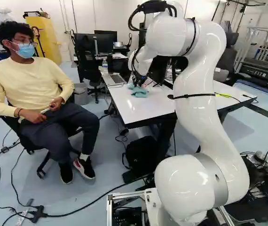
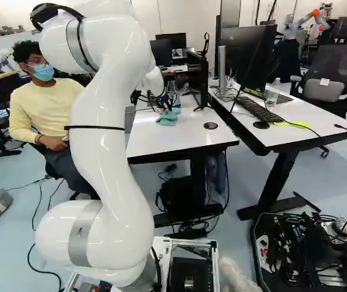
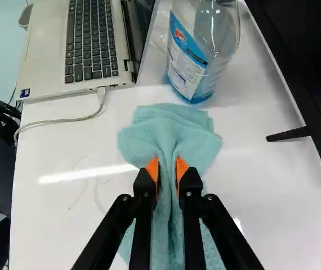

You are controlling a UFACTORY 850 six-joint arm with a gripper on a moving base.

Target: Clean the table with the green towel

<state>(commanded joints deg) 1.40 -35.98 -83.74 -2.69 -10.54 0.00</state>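
My gripper (image 1: 139, 82) is low over the far part of the white table (image 1: 143, 109) in the left base view. In the wrist view both orange pads of the gripper (image 3: 168, 171) press a fold of the green towel (image 3: 169, 130) between them, so it is shut on the cloth. Part of the towel spreads on the tabletop ahead of the fingers and part trails beneath them. The right base view shows the towel (image 2: 168, 117) bunched under the gripper (image 2: 164, 108). Faint streaks (image 3: 87, 188) mark the tabletop beside the towel.
A laptop (image 3: 76, 50) and its cable (image 3: 65, 120) lie beyond the towel on one side. A bottle of blue liquid (image 3: 197, 56) stands just ahead of the cloth. The monitor (image 3: 307, 67) has a foot near it. A person sits beside the table; a second desk (image 2: 307, 115) adjoins.
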